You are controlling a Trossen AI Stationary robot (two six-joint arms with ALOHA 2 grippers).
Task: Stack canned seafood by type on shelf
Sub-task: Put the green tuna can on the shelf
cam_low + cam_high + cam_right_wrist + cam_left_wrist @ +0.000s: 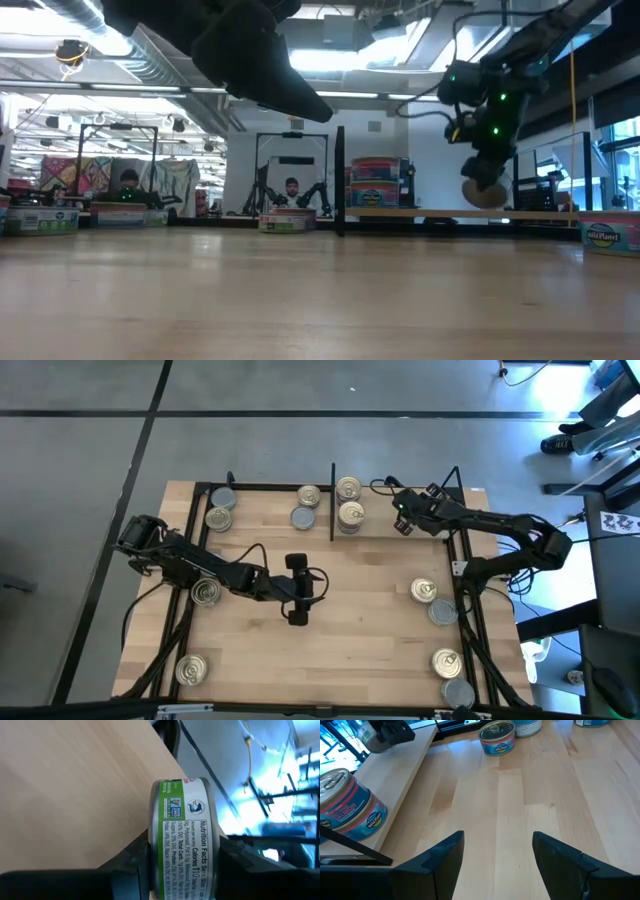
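A green-label tin (182, 837) is clamped by the right gripper (403, 512) above the shelf's (400, 536) right bay, beside 2 stacked tins (350, 515). The left gripper (297, 590), jaws spread, is held empty over bare mid-table (360, 610).

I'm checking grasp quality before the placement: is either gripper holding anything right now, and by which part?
The right gripper holds a low round green-labelled tin by its flat ends, above the shelf. The left gripper is open and empty.

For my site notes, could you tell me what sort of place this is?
Probably a robotics lab: behind the wooden table stand more arm rigs, people sit at benches, and ducts run overhead.
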